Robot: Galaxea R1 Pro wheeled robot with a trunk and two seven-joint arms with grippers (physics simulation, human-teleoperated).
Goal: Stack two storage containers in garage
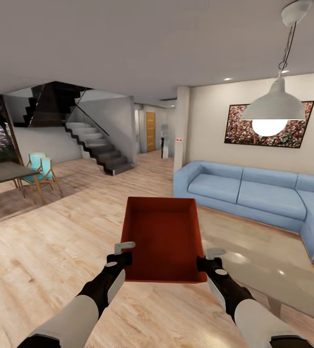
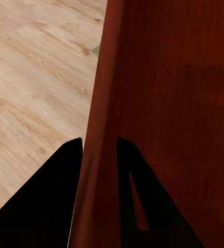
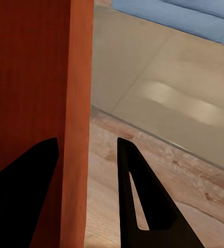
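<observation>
In the head view I hold one orange-red storage container (image 1: 161, 237) level in front of me, above the light wood floor of the living room. My left gripper (image 1: 123, 252) is shut on its left wall near the close corner. My right gripper (image 1: 208, 256) is shut on its right wall. The left wrist view has the two black fingers of my left gripper (image 2: 99, 142) pinching the container wall (image 2: 158, 93). My right gripper (image 3: 86, 142) straddles the container wall (image 3: 34, 77) in the right wrist view, with a slim gap at the outer finger. The bin is empty.
A blue sofa (image 1: 253, 191) runs along the right wall, with a glass coffee table (image 1: 268, 270) just right of the container. A pendant lamp (image 1: 273, 108) hangs at upper right. Ahead are stairs (image 1: 98, 147) and a hallway with an orange door (image 1: 150, 131). A dining table (image 1: 2, 171) with chairs (image 1: 40, 169) stands at left.
</observation>
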